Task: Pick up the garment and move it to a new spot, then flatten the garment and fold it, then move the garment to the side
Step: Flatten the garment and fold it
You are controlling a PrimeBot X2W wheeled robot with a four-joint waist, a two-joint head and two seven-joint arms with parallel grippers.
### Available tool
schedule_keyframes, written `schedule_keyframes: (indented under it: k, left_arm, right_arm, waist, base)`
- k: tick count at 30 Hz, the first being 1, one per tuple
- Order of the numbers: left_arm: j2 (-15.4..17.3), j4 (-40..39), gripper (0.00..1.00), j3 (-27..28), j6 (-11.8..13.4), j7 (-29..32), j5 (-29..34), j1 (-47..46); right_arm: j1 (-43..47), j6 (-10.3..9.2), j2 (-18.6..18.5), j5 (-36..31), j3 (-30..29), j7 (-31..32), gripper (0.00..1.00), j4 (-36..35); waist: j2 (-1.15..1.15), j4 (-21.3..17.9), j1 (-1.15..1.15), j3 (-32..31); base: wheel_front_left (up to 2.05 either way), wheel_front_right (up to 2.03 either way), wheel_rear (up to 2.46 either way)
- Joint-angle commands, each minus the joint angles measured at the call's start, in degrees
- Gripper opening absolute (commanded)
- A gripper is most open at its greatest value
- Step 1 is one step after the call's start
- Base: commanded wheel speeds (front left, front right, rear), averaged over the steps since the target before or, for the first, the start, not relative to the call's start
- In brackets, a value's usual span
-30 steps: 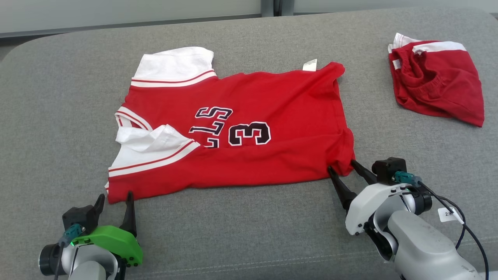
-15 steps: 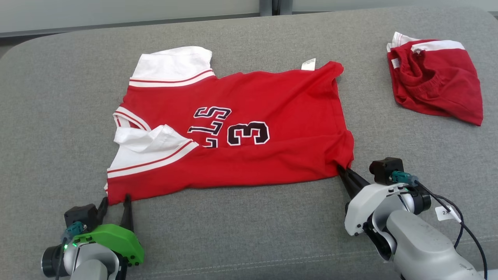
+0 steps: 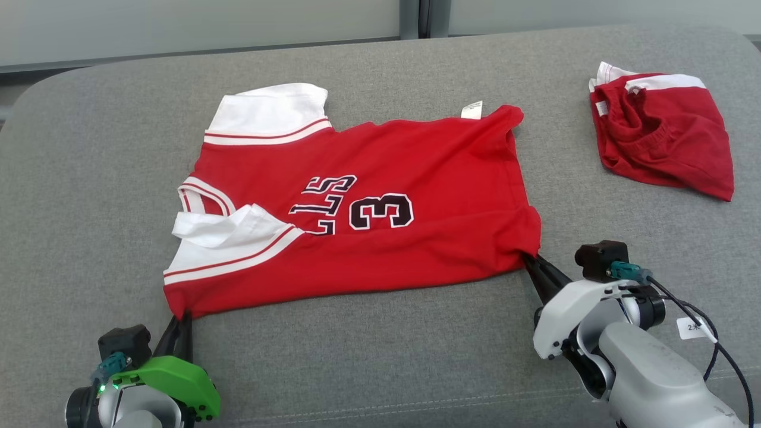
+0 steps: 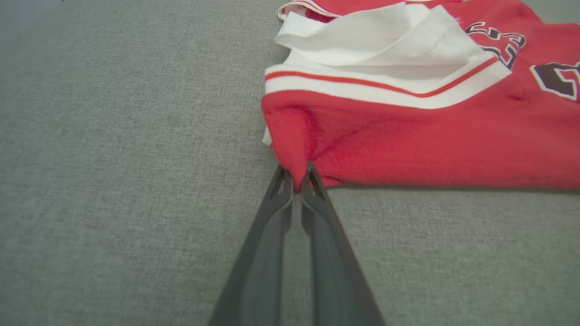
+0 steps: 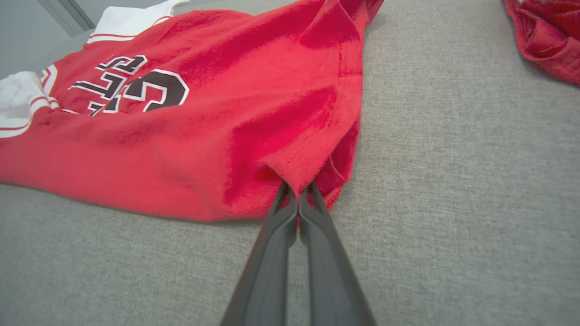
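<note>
Snapped from wide open to shut on the red jersey (image 3: 428,249), left fingers (image 3: 185,334) pinching its near sleeve-end corner, right fingers (image 3: 544,276) its near hem-end corner, cloth lying flat on the grey cushion (image 3: 380,356) straight beyond both tips, long axis running crosswise from pinch to pinch.

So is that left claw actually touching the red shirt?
Touching. The left wrist view shows the left gripper shut on the near corner of the red shirt, with the cloth pinched between its jaws.
</note>
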Motion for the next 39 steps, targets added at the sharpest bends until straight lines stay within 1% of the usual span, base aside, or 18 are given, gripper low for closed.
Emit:
schedule_keyframes:
  k: [1, 4, 8, 13, 20, 24, 28, 34, 35, 36, 37, 38, 39]
  left_arm:
    - [0.9, -0.8, 0.0, -0.5, 0.1, -0.1, -0.7, 1.5]
    - [1.8, -2.4, 0.0, -1.8, 0.1, -0.1, -1.8, 3.7]
    - [2.8, -4.3, 0.0, -2.6, 0.1, -0.1, -2.7, 6.4]
    - [3.3, -5.9, 0.0, -4.1, 0.1, -0.1, -3.5, 10.2]
    - [4.1, -7.8, 0.0, -5.4, 0.1, -0.1, -4.6, 14.1]
    - [4.8, -8.6, 0.0, -5.5, 0.1, -0.1, -5.1, 15.7]
    - [4.8, -8.3, 0.0, -5.5, 0.1, -0.1, -5.5, 16.5]
    - [3.7, -7.0, 0.0, -6.0, 0.1, -0.1, -5.9, 16.2]
    - [3.5, -6.6, 0.0, -6.0, 0.1, -0.1, -5.9, 16.0]
    - [3.4, -6.5, 0.08, -5.9, 0.2, -0.1, -5.9, 15.8]
    - [3.4, -6.8, 0.7, -5.7, 0.6, -0.1, -5.6, 15.6]
    - [3.4, -7.2, 1.0, -5.4, 0.9, -0.1, -5.4, 15.7]
    - [3.2, -7.7, 1.0, -5.1, 1.2, -0.1, -5.4, 15.9]
  right_arm:
    - [1.3, -0.01, -0.9, 1.4, -0.3, -0.2, 0.0, -0.8]
    - [3.1, -0.01, -2.3, 3.7, 0.0, -0.2, 0.0, -2.5]
    - [5.7, -0.02, -5.1, 6.5, 0.4, 0.3, 0.0, -4.5]
    - [10.0, -0.04, -7.1, 9.9, 1.0, 1.3, 0.0, -7.6]
    - [15.3, -0.05, -10.3, 12.3, 1.3, 3.4, 0.0, -12.4]
    - [17.9, -0.05, -11.8, 13.4, 0.8, 6.1, 0.0, -15.2]
    - [19.1, -0.05, -11.9, 13.9, 0.4, 7.8, 0.0, -16.2]
    - [19.9, -0.05, -10.0, 13.0, -0.4, 9.4, 0.0, -15.2]
    - [19.8, -0.05, -9.8, 13.0, -0.7, 9.4, 0.05, -15.0]
    - [19.6, -0.05, -9.9, 12.4, -1.1, 8.9, 0.46, -14.6]
    - [19.4, -0.05, -9.9, 12.1, -1.7, 8.4, 1.0, -14.2]
    - [19.4, -0.05, -9.7, 12.0, -2.2, 8.1, 1.0, -13.9]
    - [19.3, -0.04, -9.6, 11.7, -2.6, 8.0, 1.0, -13.8]
  waist:
    - [0.0, 0.1, 0.0, -1.1]
    - [0.0, 0.3, 0.0, -2.6]
    - [0.0, 0.4, 0.0, -4.5]
    - [0.0, 0.2, 0.0, -7.0]
    - [0.0, 0.2, 0.0, -9.1]
    - [0.0, 0.1, 0.0, -9.3]
    - [0.0, 0.0, 0.0, -9.2]
    - [0.0, 0.0, 0.0, -8.8]
    - [0.0, 0.0, 0.0, -8.7]
    - [0.0, 0.0, 0.0, -8.7]
    - [0.0, 0.0, 0.0, -8.7]
    - [0.0, 0.0, 0.0, -8.7]
    - [0.0, 0.0, 0.0, -8.6]
  base:
    - [0.0, 0.0, 0.0]
    - [0.0, 0.0, 0.0]
    - [0.0, 0.0, 0.0]
    - [0.0, 0.0, 0.0]
    - [0.0, 0.0, 0.0]
    - [0.0, 0.0, 0.0]
    - [0.0, 0.0, 0.0]
    - [0.0, 0.0, 0.0]
    - [0.0, 0.0, 0.0]
    - [0.0, 0.0, 0.0]
    - [0.0, 0.0, 0.0]
    - [0.0, 0.0, 0.0]
    - [0.0, 0.0, 0.0]
